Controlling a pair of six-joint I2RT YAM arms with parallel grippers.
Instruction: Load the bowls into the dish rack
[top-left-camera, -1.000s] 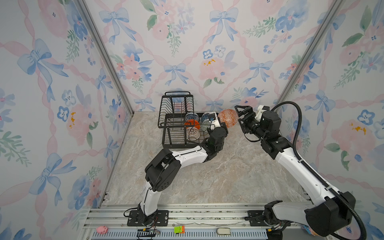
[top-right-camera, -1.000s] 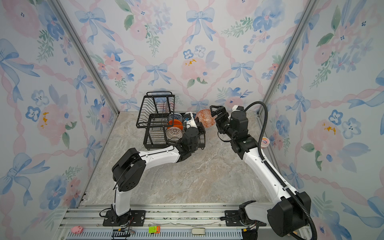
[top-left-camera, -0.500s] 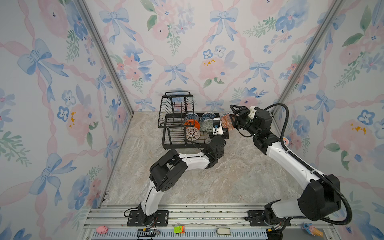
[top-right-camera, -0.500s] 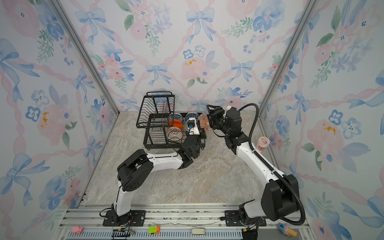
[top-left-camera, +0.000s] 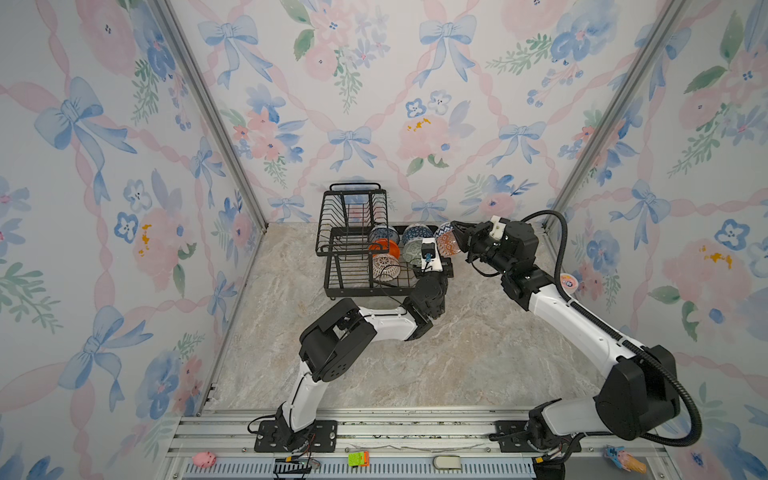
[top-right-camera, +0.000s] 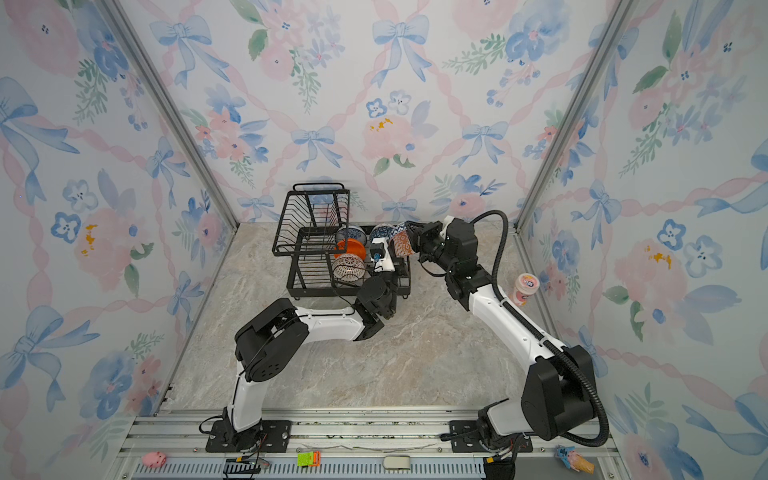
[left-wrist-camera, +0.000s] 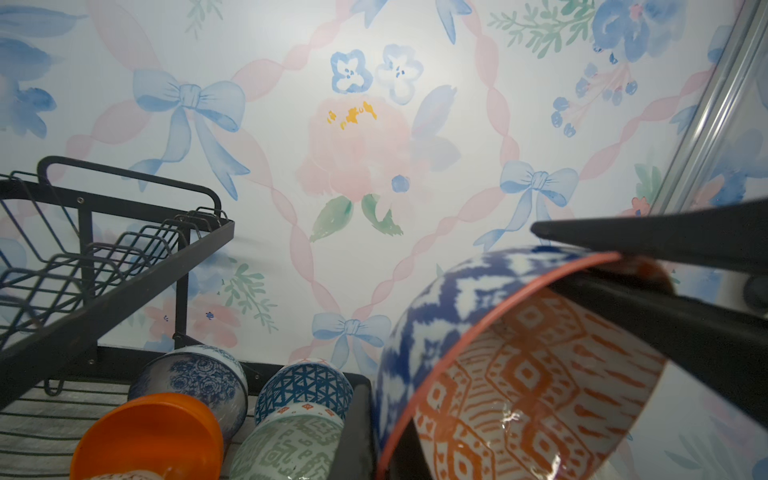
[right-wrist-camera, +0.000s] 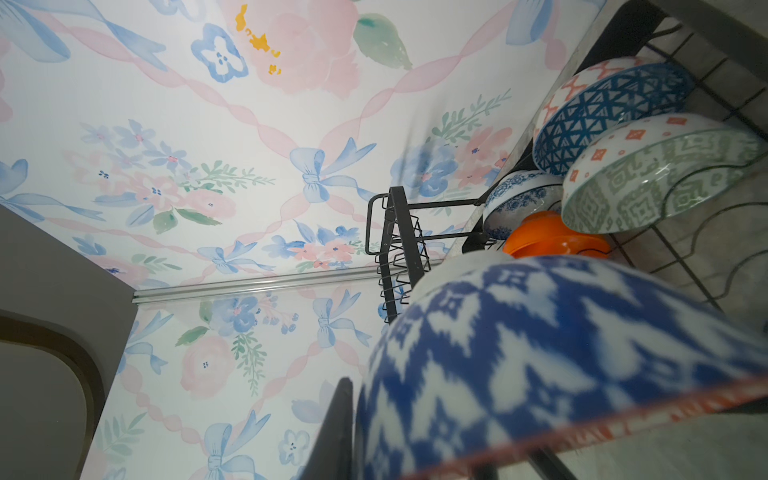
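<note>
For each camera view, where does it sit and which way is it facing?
Both top views: high over the front rail, looking down and back at the table, dish rack, left arm and right arm.
Left wrist: low by the rack, tilted up at the back wall; shows the right gripper with fingers pinching the orange-white patterned bowl.
Right wrist: behind that bowl, facing the rack; its own finger shows.
Shared: both wrist views see the plain orange bowl in the rack.

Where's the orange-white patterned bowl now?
In both top views the orange-white patterned bowl is raised at the dish rack's right end, its rim pinched by the right end effector, right of the pale green bowl.
</note>
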